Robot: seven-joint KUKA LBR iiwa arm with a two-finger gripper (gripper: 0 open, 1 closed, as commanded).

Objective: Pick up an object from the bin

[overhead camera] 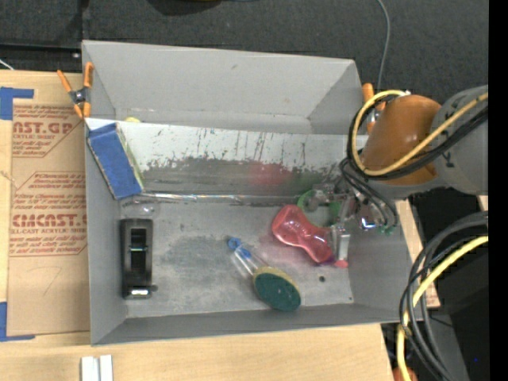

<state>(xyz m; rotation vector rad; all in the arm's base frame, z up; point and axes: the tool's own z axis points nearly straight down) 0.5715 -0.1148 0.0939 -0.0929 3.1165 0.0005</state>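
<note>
My gripper (340,244) is low in the bin's right part, against the right end of a pink translucent curved thing (300,233) that lies on the floor there. Just in front of it, towards the near wall, lies a dish wand with a dark green scrubbing head (278,290) and a clear handle with a blue cap (242,258).
A black tape dispenser (136,258) lies by the left wall. A blue sponge block (113,160) leans in the far left corner. The arm, with its orange cover and yellow cables, comes in over the right rim.
</note>
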